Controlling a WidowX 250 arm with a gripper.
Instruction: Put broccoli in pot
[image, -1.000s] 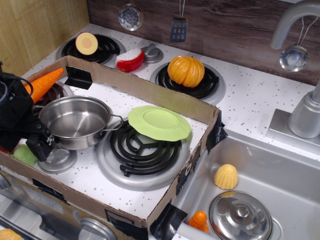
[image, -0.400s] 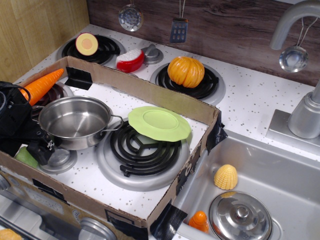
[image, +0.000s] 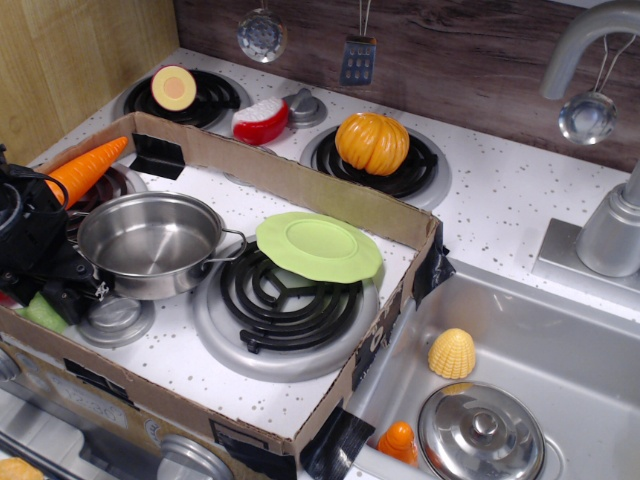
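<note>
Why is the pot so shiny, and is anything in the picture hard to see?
In the observation.image view, the pot gleams because its steel wall reflects the light, with bright streaks inside; the lid in the sink shines likewise. The picture is mostly sharp, but the black pincer at the left edge is dark and lacks detail, and only a green sliver of the broccoli shows beside it.

broccoli (image: 42, 312): pale green, mostly hidden, left of pot | pot (image: 150, 243): steel, upright, empty
</note>
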